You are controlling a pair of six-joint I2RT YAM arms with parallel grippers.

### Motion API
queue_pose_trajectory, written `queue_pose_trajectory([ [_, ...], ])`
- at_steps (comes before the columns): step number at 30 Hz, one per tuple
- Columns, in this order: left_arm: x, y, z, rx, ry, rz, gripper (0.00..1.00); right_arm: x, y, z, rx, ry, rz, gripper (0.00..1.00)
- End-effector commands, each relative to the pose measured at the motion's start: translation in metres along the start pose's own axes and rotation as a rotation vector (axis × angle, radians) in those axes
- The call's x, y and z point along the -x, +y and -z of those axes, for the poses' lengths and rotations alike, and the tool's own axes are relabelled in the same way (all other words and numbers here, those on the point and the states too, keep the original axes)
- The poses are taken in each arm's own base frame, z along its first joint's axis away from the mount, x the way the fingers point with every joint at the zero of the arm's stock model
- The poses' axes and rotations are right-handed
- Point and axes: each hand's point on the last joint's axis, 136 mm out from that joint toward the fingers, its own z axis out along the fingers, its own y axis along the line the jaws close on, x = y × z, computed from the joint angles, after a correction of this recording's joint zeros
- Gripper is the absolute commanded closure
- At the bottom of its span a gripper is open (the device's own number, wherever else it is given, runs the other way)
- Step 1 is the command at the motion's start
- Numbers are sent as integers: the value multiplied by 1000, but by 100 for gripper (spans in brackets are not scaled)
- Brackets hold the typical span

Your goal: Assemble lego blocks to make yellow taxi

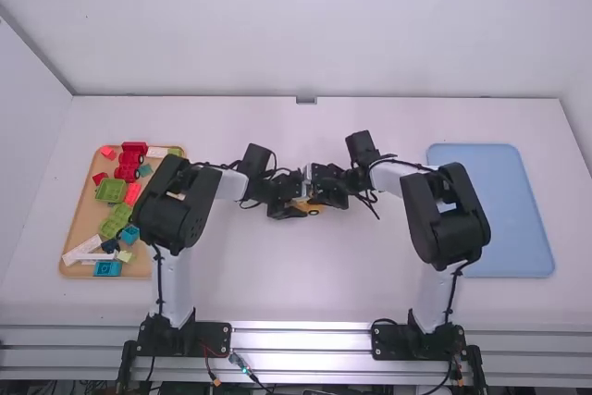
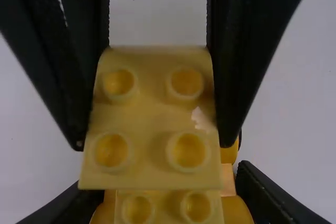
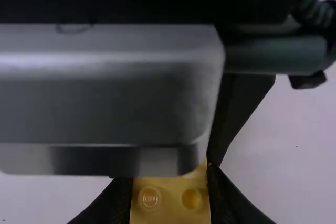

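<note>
Desk (image 1: 296, 289): white
L tool (image 2: 167, 184): closed on yellow base (image 2: 167, 209)
R tool (image 3: 168, 178): gripping yellow brick (image 2: 151, 121)
Handling: prob. light, stiff; we'd pinch sides

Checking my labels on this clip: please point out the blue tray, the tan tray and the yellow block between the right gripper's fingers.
Blue tray (image 1: 523, 219): high view, bare surface.
Tan tray (image 1: 85, 216): high view, loose bricks on it.
Yellow block (image 2: 149, 124): left wrist view, studded face.

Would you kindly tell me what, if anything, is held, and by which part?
The right end effector holds a studded yellow block by two opposite sides; the left end effector grips the yellow piece beneath by its sides.
</note>
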Motion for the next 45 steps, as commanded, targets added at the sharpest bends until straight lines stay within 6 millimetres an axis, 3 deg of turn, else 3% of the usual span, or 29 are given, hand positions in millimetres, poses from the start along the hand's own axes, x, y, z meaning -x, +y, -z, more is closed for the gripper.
queue_pose_trajectory([
  [1,-8,-22,-9,-75,-10,0,62,6,13,-4,37,-17,-1,100],
  [8,-12,-24,-7,-82,1,1,64,1,24,5,84,-49,42,100],
  [14,-11,-23,-7,-77,-2,6,63,1,23,17,81,-105,32,100],
  [27,-6,-27,-10,-97,-21,1,60,-5,20,-4,42,-7,-14,100],
  [45,-6,-27,-10,-94,-19,0,61,-14,20,6,43,-26,-41,100],
])
